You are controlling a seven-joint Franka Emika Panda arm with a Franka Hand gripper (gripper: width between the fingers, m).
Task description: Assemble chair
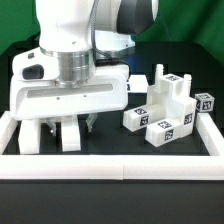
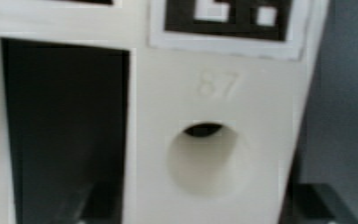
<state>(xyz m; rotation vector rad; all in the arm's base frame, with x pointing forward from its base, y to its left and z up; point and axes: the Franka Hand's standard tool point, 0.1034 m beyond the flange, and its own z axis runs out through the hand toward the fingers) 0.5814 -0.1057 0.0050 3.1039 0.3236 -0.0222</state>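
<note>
My large white gripper is at the exterior view's left, over a white chair part with two short posts (image 1: 30,137). My gripper (image 1: 70,128) reaches down over it, and its dark fingers (image 1: 89,122) flank the right post. In the wrist view the gripper (image 2: 208,206) straddles a white bar (image 2: 211,90) with an oval hole and a tag (image 2: 238,14) on it. A finger (image 2: 329,203) is on each side of the bar. More white tagged chair parts (image 1: 165,105) stand in a cluster at the exterior view's right.
White border rails run along the front (image 1: 110,166), the left (image 1: 8,132) and the right (image 1: 214,132) of the black table. The robot arm (image 1: 75,35) towers over the left half.
</note>
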